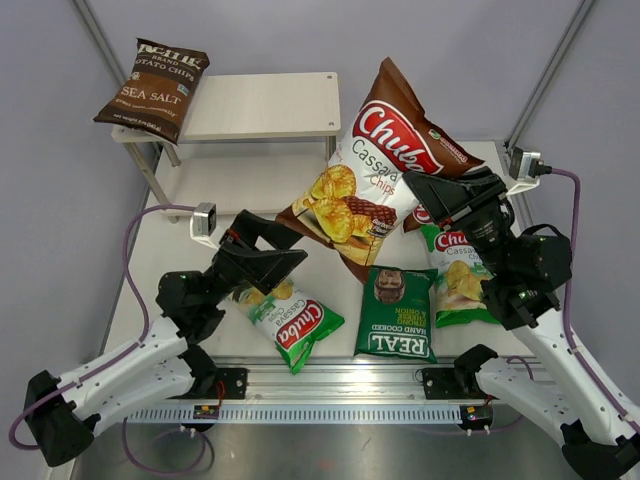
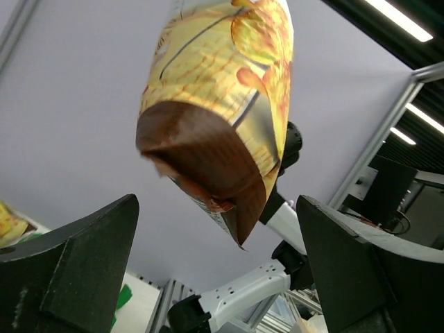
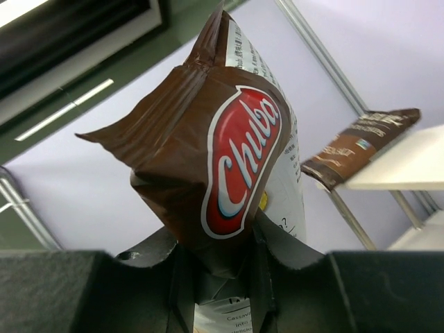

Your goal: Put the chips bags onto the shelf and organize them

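White tabletop (image 1: 150, 265) inside a pale lavender-walled booth, nothing fancy. The big brown Chuba bag (image 1: 375, 165) is up in the air over the middle of it, tilted, and the right tool (image 3: 218, 246) has it pinched by its side, fingers pressed onto the foil from both sides. The left tool (image 1: 300, 250) sits just beside the bag's lower corner with its fingers spread wide. From its own camera the bag's bottom end hangs above the gap, not touching either finger. Flat on the tabletop near the arms: the REAL bag (image 1: 397, 315) in the middle, a left green Chuba bag (image 1: 290, 320) partly under the left arm, and a right green Chuba bag (image 1: 455, 275) tucked under the right arm. Back left is the shelf (image 1: 270, 105), with the Sea Salt bag (image 1: 152, 88) on the left end of its top board, hanging over the edge.
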{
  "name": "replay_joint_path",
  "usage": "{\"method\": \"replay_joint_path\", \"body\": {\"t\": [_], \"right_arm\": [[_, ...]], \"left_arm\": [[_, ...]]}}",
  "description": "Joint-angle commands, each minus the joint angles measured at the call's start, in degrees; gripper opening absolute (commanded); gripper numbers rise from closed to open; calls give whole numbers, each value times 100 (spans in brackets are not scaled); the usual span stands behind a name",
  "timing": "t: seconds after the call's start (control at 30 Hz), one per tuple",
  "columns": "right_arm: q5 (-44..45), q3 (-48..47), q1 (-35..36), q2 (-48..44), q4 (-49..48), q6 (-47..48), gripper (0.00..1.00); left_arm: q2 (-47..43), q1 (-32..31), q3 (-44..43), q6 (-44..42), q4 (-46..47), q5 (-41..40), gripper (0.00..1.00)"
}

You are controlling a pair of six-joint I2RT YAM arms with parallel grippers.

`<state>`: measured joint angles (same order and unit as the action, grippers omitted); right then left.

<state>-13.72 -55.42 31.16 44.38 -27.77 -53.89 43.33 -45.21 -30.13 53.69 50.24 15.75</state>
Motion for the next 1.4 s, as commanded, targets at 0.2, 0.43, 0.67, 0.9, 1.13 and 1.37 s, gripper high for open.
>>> {"method": "replay_joint_path", "body": {"t": [0.2, 0.43, 0.67, 0.9, 1.13, 1.37], "right_arm": [[211, 207, 57, 220, -1880, -1080, 11], [264, 488, 57, 264, -1908, -1027, 11], [272, 752, 57, 115, -1794, -825, 12], [-7, 789, 49, 1, -1822, -537, 13], [-702, 559, 57, 27, -952, -351, 15], [-537, 769, 66, -201, -749, -263, 27]], "left_arm": [[992, -664, -695, -605, 1041, -748, 99], [1415, -981, -1144, -913, 1612, -520, 99], [1284, -1016, -872, -939, 2165, -598, 99], [1072, -1016, -941, -948, 1490, -1020, 99], [870, -1016, -1030, -1063, 988, -1302, 96], [870, -1007, -1048, -984, 628, -1548, 39]]}}
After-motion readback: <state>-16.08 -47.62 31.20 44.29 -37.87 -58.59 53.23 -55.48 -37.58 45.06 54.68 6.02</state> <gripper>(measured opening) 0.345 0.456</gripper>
